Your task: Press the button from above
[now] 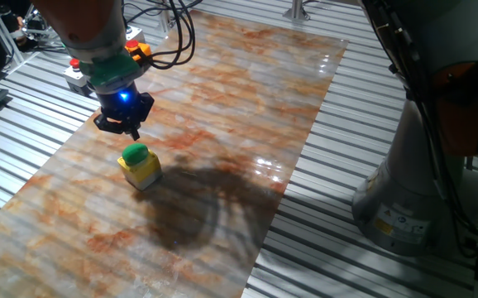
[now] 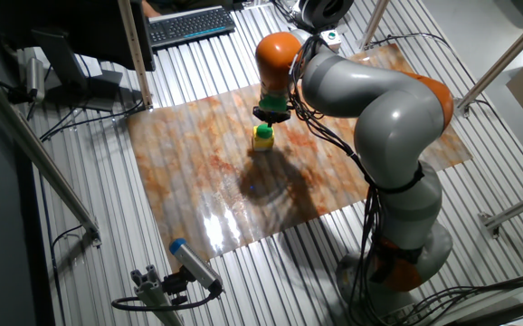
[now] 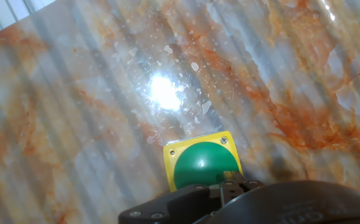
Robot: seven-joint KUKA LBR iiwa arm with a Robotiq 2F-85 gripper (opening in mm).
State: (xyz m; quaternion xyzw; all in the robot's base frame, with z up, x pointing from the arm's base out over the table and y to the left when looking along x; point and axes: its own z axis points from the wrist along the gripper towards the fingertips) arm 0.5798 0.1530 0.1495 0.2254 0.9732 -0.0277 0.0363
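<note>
The green dome button (image 1: 135, 153) sits on its small yellow square box (image 1: 145, 171) on the marbled board (image 1: 247, 99). My gripper (image 1: 133, 131) hangs just above and slightly behind it, not touching. Its fingers come together to a single narrow tip, so it is shut and empty. In the other fixed view the gripper (image 2: 270, 117) is right over the button (image 2: 262, 132). In the hand view the button (image 3: 202, 165) lies at the bottom centre, directly ahead of the fingertips (image 3: 232, 181), with the yellow box (image 3: 195, 146) framing it.
A grey box with a red button (image 1: 77, 74) and an orange box (image 1: 140, 50) stand at the board's far left corner, behind the gripper. The arm's base (image 1: 417, 190) stands to the right of the board. Ribbed metal table (image 1: 346, 132) surrounds the board.
</note>
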